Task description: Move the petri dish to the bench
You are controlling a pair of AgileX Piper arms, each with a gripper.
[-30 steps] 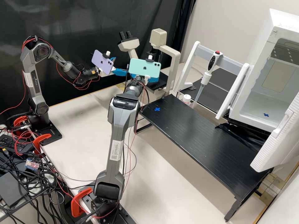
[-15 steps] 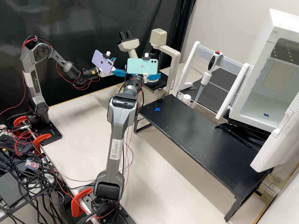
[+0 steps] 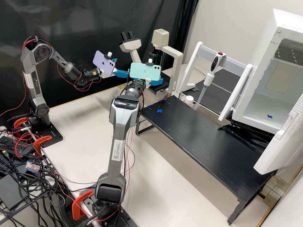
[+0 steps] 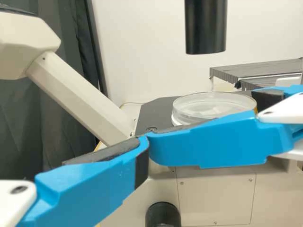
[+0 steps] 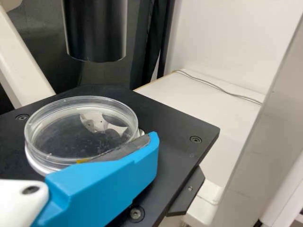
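A laboratory.
A microscope (image 3: 130,46) stands at the back, a clear petri dish (image 5: 134,118) on its black stage (image 5: 177,124); a red-buttoned pipette (image 3: 215,63) is held upright at a white-and-grey frame (image 3: 233,64), and a white chamber (image 3: 288,26) stands open beside the black bench (image 3: 199,138).

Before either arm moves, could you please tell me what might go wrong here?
Lifting the petri dish could knock it against the black tube above. A sideways push could slide it off the black stage. The left gripper is shut, so advancing it may nudge the dish instead of grasping it.
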